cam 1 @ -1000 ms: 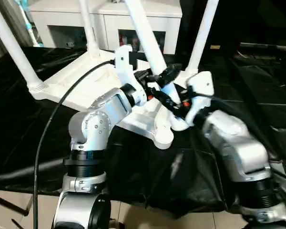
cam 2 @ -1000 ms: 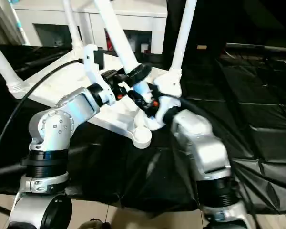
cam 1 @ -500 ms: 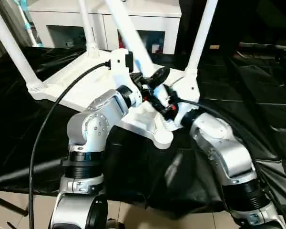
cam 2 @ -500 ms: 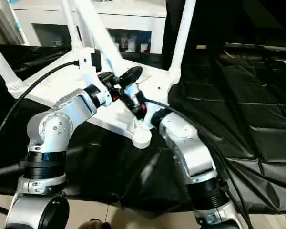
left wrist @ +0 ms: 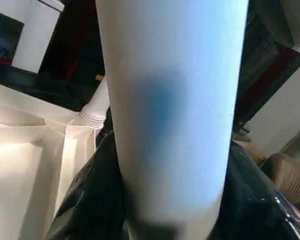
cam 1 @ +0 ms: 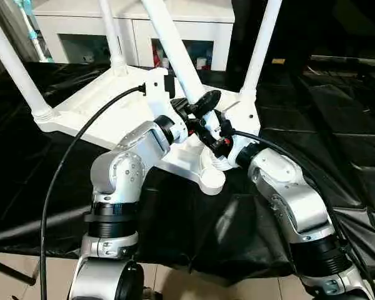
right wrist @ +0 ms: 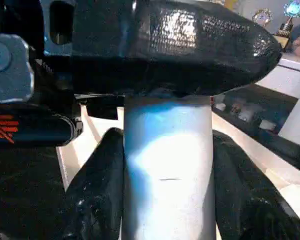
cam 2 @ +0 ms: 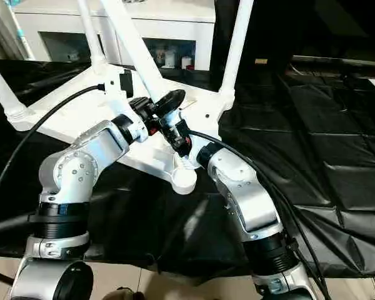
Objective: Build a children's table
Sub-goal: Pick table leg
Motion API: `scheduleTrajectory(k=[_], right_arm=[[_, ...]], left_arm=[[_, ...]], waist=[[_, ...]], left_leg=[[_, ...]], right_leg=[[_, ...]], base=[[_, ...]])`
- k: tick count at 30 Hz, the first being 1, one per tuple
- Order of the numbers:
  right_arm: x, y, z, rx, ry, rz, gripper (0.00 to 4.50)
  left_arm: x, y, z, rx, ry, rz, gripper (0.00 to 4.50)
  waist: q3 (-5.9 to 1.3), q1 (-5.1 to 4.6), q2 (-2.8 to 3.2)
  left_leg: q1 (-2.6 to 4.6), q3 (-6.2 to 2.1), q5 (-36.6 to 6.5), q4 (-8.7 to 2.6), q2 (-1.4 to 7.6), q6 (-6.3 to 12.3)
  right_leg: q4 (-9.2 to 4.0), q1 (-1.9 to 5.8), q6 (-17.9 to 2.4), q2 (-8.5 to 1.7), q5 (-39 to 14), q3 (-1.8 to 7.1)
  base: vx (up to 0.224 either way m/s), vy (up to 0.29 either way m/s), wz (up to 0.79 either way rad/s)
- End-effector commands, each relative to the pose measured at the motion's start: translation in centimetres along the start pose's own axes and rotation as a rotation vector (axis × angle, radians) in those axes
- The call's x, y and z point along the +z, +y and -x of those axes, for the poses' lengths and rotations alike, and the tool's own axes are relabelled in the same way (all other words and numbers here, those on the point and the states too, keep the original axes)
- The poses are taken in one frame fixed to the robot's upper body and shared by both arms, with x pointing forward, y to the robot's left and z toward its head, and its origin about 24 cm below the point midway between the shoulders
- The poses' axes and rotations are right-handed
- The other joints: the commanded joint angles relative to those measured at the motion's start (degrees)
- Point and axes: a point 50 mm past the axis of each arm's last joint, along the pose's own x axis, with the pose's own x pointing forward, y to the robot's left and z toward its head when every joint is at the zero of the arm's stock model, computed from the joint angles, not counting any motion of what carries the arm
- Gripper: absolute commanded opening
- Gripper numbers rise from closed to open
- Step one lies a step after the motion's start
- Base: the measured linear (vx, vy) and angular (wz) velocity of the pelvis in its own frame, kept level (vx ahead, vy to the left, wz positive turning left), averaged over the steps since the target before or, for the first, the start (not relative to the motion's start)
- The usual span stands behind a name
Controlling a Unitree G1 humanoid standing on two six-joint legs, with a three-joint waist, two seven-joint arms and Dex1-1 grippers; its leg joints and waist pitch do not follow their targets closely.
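**A:** That long white tapered plastic tube leg (cam 1: 175, 53) looks light and stiff to me, hollow I'd guess, and glossy enough to slip. Where would you grab it?

**B:** Low down, near the fat end by the socket, same as the robot. The left gripper (cam 1: 203, 103) has its black fingers closed around the leg, and the right gripper (cam 2: 178, 139) clamps the same leg just below it.

**A:** And where's the leg relative to the white rectangular plastic tabletop (cam 1: 106, 106)?

**B:** The top lies upside down on the black-covered work table (cam 1: 337, 125). The leg leans up from its near corner socket (cam 1: 211, 181); I can't tell if it's seated. Three other legs stand at the other corners.
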Motion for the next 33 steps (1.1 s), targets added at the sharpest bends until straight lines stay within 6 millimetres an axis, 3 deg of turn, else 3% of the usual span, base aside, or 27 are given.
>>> scheduleTrajectory(k=[1, 4, 8, 13, 16, 23, 26, 28, 33], right_arm=[[-0.2, 0.2, 0.2, 0.006, 0.004, 0.025, 1.84], [-0.2, 0.6, 0.2, 0.061, -0.013, -0.052, 2.54], [0.0, 0.7, 0.5, 0.112, -0.017, -0.076, 2.81], [0.0, -1.5, 1.5, 0.165, 0.026, -0.039, 3.17], [0.4, -2.9, 3.2, 0.269, 0.055, -0.076, 3.19], [1.4, -5.2, 4.5, 0.389, 0.068, -0.282, 3.19], [1.2, -5.2, 4.6, 0.444, 0.107, -0.291, 3.19], [1.1, -4.8, 4.6, 0.501, 0.124, -0.31, 3.19], [1.3, -3.3, 4.8, 0.618, 0.139, -0.341, 3.19]], left_arm=[[0.5, -0.5, 0.1, -0.017, -0.025, -0.013, 2.0], [0.5, -0.5, 0.2, -0.023, -0.025, -0.02, 2.0], [0.7, -0.2, 0.3, -0.046, -0.01, -0.06, 1.97], [1.2, 0.4, 1.2, -0.1, 0.05, -0.127, 1.95], [1.7, 0.8, 1.9, -0.149, 0.087, -0.148, 1.95], [2.5, 0.1, 3.2, -0.391, 0.163, -0.144, 1.93], [2.8, -0.2, 3.3, -0.426, 0.188, -0.145, 1.93], [3.0, -0.4, 3.3, -0.451, 0.197, -0.139, 1.93], [3.3, -0.9, 3.3, -0.51, 0.181, -0.13, 1.93]], waist=[[-4.38, -0.07, -0.49], [-4.38, -0.16, -0.5], [-4.44, -0.27, -0.41], [-4.4, -0.23, -0.5], [-4.43, 0.0, -0.69], [-4.52, 0.27, -0.83], [-4.46, 0.37, -0.82], [-4.46, 0.48, -1.25], [-4.46, 0.82, -1.31]], left_leg=[[1.61, -1.85, -10.01, -3.81, 2.75, -0.41], [1.61, -1.84, -9.98, -3.79, 2.74, -0.21], [1.55, -1.95, -9.45, -3.82, 2.79, 0.45], [1.76, -1.86, -9.52, -3.77, 2.82, 0.2], [1.77, -1.77, -8.8, -3.6, 2.89, 0.84], [1.79, -1.62, -7.24, -3.4, 2.8, 1.89], [1.81, -1.54, -6.89, -3.27, 2.78, 1.64], [1.88, -1.48, -7.27, -3.32, 2.79, 1.52], [1.86, -1.56, -6.63, -3.34, 2.9, 1.32]], right_leg=[[-4.49, 2.53, -8.93, -4.25, -7.8, 2.53], [-4.5, 2.54, -8.96, -4.24, -7.81, 2.54], [-4.36, 2.64, -9.1, -4.23, -7.11, 2.46], [-4.34, 2.7, -9.27, -4.32, -8.07, 2.49], [-4.16, 2.77, -9.72, -4.28, -7.26, 2.54], [-4.0, 2.73, -11.9, -4.44, -7.75, 2.38], [-3.92, 2.7, -12.48, -4.42, -7.75, 2.36], [-3.99, 2.67, -12.07, -4.42, -8.95, 2.36], [-3.98, 2.65, -11.37, -4.53, -9.45, 2.4]], base=[[0.0, 0.0, 0.0], [0.0, 0.0, 0.0], [0.0, 0.0, 0.0], [0.0, 0.0, 0.0], [0.0, 0.0, 0.0], [0.0, 0.0, 0.0], [0.0, 0.0, 0.0], [0.0, 0.0, 0.0], [0.0, 0.0, 0.0]])
